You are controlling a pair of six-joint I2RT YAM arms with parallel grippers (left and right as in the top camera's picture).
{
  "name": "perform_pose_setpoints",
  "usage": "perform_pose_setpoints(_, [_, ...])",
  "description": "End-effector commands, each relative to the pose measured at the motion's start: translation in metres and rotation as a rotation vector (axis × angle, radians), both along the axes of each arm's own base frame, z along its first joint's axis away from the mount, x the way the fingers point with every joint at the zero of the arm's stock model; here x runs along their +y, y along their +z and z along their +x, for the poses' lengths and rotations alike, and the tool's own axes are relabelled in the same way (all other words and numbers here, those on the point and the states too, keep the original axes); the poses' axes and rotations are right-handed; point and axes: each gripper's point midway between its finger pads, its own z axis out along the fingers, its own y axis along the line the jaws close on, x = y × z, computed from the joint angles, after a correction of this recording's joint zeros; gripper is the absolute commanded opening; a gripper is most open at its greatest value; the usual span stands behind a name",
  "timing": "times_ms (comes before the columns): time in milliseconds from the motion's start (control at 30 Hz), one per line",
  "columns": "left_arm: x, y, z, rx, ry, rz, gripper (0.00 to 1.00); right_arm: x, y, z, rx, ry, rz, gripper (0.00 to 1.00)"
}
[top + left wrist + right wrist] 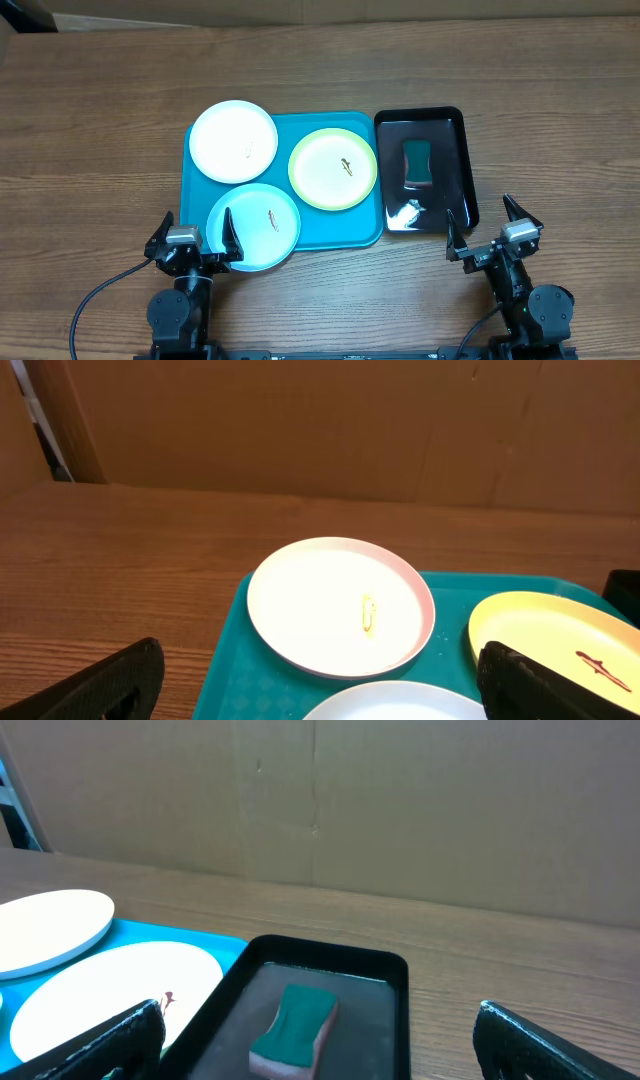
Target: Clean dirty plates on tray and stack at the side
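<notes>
Three plates lie on the turquoise tray (330, 228). The white plate (233, 141) overhangs its far left corner, the lime green plate (333, 168) lies at the right, and the pale blue plate (254, 227) overhangs the near rim. Each carries a small brown smear. My left gripper (194, 233) stands open at the near left, its right finger over the pale blue plate's edge. In the left wrist view the white plate (340, 604) lies ahead between the open fingers (100, 685). My right gripper (492, 227) is open near the black tray's front edge, holding nothing.
A glossy black tray (425, 168) lies right of the turquoise tray, holding a green-topped sponge (417, 162), also seen in the right wrist view as the sponge (293, 1025). A cardboard wall (400, 810) stands behind the wooden table (100, 120).
</notes>
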Motion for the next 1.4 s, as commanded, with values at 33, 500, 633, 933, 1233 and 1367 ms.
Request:
perform_pose_setpoints(33, [-0.002, 0.001, 0.0, -0.007, -0.014, 0.018, 1.0, 0.0, -0.002, 0.0, -0.005, -0.004, 0.0, 1.0])
perform_pose_setpoints(500, [-0.002, 0.003, 0.0, -0.017, -0.013, 0.019, 1.0, 0.0, -0.002, 0.0, -0.005, -0.004, 0.0, 1.0])
perform_pose_setpoints(633, [-0.002, 0.007, 0.0, -0.031, -0.011, 0.019, 1.0, 0.0, -0.002, 0.0, -0.005, -0.004, 0.0, 1.0])
perform_pose_setpoints(933, [-0.01, 0.001, 0.0, -0.009, -0.057, -0.023, 1.0, 0.0, -0.002, 0.0, -0.005, -0.004, 0.0, 1.0])
perform_pose_setpoints(1233, [-0.05, 0.035, -0.022, 0.098, -0.278, -0.104, 1.0, 0.0, -0.002, 0.0, -0.005, -0.004, 0.0, 1.0])
perform_pose_setpoints(1367, [-0.063, 0.08, -0.03, 0.184, -0.351, -0.132, 1.0, 0.0, -0.002, 0.0, -0.005, -0.004, 0.0, 1.0])
